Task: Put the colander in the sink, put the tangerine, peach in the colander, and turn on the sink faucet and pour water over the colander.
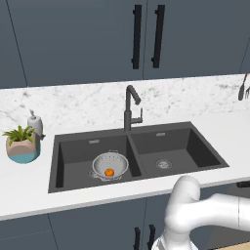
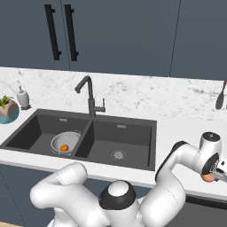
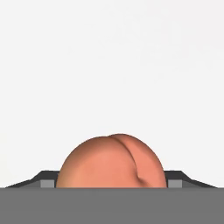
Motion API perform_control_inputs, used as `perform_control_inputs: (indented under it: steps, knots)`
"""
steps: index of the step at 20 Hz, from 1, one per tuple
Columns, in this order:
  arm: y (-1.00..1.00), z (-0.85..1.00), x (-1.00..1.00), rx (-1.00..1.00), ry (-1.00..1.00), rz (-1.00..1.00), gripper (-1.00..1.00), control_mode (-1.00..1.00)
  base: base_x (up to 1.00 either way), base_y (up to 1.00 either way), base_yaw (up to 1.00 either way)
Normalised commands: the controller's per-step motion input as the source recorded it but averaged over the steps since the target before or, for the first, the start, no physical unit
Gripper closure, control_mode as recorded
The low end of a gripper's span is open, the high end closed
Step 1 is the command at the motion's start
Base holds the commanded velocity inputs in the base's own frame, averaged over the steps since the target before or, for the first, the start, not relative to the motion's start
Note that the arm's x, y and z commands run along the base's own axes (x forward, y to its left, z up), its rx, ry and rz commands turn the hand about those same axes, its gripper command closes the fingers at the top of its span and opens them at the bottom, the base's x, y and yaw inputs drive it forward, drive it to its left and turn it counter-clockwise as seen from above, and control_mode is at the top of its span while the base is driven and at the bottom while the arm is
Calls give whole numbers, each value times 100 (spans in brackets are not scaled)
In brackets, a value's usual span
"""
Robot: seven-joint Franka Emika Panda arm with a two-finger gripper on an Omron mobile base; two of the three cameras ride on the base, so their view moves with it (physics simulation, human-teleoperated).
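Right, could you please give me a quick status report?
Jaws astride the peach, grip unconfirmed. Tangerine already in colander, left basin of sink. Nothing in the way.

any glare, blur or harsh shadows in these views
Left base view: flat, even light, soft shading inside the sink, no glare. Right base view: equally sharp, the faucet crisp. Hand view: the peach looms close against washed-out white, smoothly shaded.

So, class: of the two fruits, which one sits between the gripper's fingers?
The peach, pinkish and creased, on the white counter. The bright orange tangerine lies in the colander.
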Motion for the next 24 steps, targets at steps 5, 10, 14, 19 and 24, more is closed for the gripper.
perform_control_inputs:
  steps: [5, 10, 14, 19, 24]
  knots:
    - [39, -10, -16, 0, 0, 0, 100, -100, 0, 0, 0]
    - [87, 0, -25, 0, -1, 0, 100, -100, 0, 0, 0]
    - [100, 12, -12, 0, -6, 0, 100, -100, 0, 0, 0]
    - [100, 17, -9, 0, -6, 0, 100, -100, 0, 0, 0]
    - [100, 17, -5, 0, -6, 0, 100, -100, 0, 0, 0]
